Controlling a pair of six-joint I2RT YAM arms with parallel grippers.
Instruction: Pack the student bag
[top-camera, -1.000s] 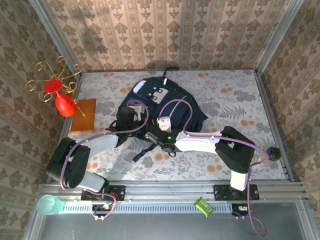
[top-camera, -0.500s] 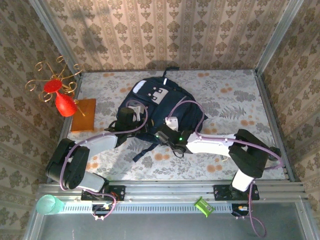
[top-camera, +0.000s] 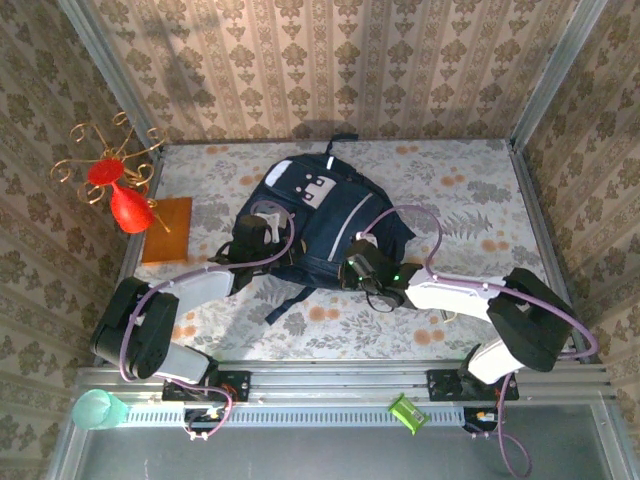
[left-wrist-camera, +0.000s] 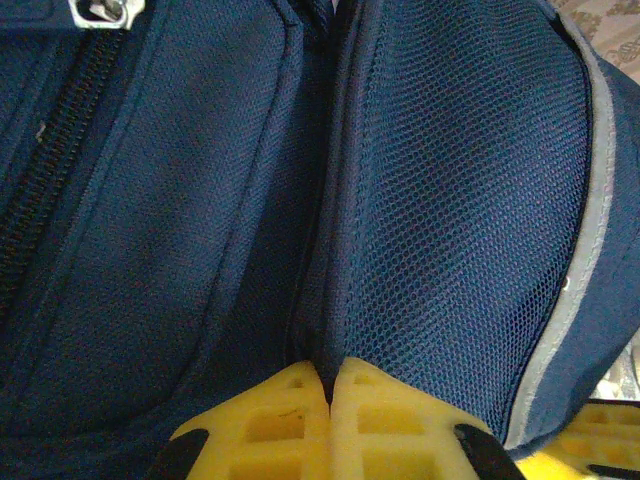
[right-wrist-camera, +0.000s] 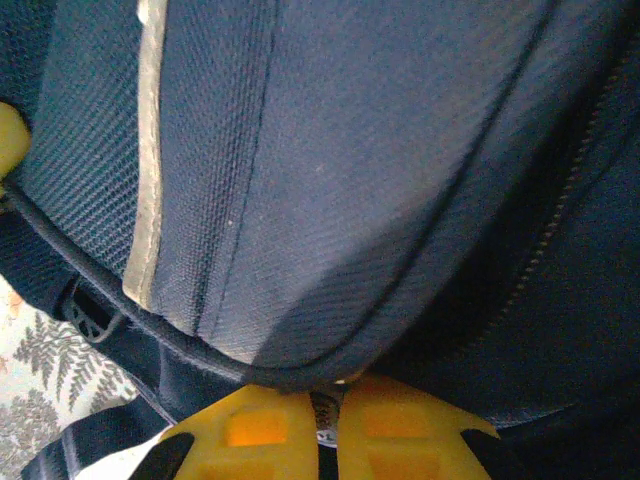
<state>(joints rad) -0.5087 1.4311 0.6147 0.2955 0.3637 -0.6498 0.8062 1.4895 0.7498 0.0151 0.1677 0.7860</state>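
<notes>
The right gripper is sliding rightwards along the near edge of the student bag, while the left gripper is staying in place. On the left, it is pinching a fold of navy fabric, pads pressed together, I think to anchor the bag, which is lying in the middle of the table. On the right, the other is squeezing what seems a zip puller, probably to draw the zip.
</notes>
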